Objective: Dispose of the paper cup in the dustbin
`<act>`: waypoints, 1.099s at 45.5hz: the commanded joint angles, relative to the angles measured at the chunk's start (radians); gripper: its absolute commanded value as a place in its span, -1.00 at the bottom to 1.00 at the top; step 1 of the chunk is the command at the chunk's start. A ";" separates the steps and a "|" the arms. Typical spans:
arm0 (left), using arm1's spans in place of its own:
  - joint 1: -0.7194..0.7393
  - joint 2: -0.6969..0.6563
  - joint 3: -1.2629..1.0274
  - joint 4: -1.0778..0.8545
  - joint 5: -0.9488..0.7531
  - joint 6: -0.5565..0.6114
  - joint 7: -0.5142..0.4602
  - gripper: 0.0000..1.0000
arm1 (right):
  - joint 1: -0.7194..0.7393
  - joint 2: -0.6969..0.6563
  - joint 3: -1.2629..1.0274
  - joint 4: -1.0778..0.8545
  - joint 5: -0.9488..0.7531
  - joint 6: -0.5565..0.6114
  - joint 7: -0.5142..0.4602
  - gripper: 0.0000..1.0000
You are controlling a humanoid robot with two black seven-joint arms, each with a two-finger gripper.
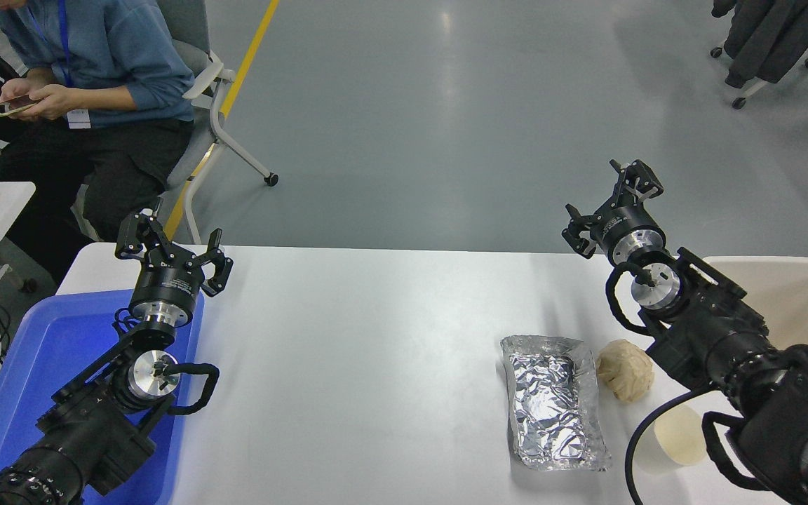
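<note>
Pincer work had not begun: the right pincer (pixel 611 203) hung spread wide and empty, raised past the far edge of the worktop (pixel 362 351), with nothing between its fingers. Behind it, back along its own arm toward the robot, the paper cup (pixel 677 436) stood upright near the front edge, its cream mouth turned upward and its right part hidden by the arm and cable. It looked very light and thin-walled, easily crushed or nudged into tipping, so the safest hold was judged to be a gentle pinch across the wall just below the stiffer rolled rim. Between cup and pincer sat a crumpled tan paper ball (pixel 625 369), and just beside that, on the side away from the arm, a crinkled silver foil tray (pixel 553 401); both were close enough to get bumped. The dustbin (pixel 790 294) stood open just to the outer side of the pincer's arm. Far across the smooth white worktop, the left pincer (pixel 169 245) was parked, also spread, above a blue tray (pixel 39 365). Beyond lay grey floor with a yellow line, wheeled chairs, and a seated person holding a phone.
</note>
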 commanded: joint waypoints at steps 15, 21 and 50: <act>0.000 0.000 0.000 0.000 0.001 0.000 0.002 1.00 | 0.001 0.001 -0.005 0.005 -0.003 0.006 0.000 0.99; 0.000 0.000 0.000 0.000 0.001 0.000 0.002 1.00 | 0.001 -0.002 -0.005 0.005 -0.003 0.006 0.000 0.99; 0.002 0.002 0.000 0.000 0.001 0.000 0.002 1.00 | -0.060 -0.050 -0.170 0.018 -0.006 0.123 0.002 0.99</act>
